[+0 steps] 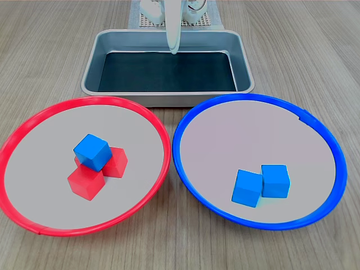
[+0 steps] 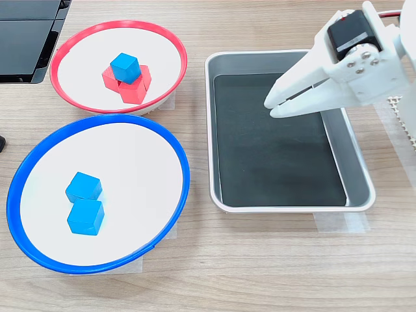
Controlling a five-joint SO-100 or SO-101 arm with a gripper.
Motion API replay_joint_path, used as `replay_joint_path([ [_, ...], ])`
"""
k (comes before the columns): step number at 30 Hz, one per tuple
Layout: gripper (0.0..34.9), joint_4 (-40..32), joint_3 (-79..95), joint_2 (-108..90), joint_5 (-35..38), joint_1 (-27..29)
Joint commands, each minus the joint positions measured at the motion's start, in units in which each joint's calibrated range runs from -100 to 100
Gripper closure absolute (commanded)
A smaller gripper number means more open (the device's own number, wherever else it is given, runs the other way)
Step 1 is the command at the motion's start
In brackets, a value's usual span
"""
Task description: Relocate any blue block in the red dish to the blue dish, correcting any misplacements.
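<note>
Blue block [image 1: 92, 151] sits atop three red cubes [image 1: 87, 181] in red dish [image 1: 34, 126]. Blue dish [image 1: 185, 121] beside it holds two blue cubes [image 1: 247, 187]. Gripper [image 2: 270, 107] above metal tray [image 2: 224, 62], fingertips together, grasping nothing.

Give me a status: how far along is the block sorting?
Done: two blue blocks already sit in the blue dish. In hand: nothing; the tool hangs over the metal tray, nearly closed and holding nothing. Left: one blue block sits on top of the red blocks in the red dish, to be moved across.
</note>
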Motion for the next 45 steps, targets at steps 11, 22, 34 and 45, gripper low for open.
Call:
replay_joint_path([
  [11,34.0,-5.8,-7.4,9.8,1.9,1.8],
  [22,33.3,-12.2,-30.3,36.6,4.9,2.3],
  [34,32.9,-20.4,-56.1,70.5,6.1,8.2],
  [45,24.5,-19.8,-71.9,92.5,2.6,14.2],
])
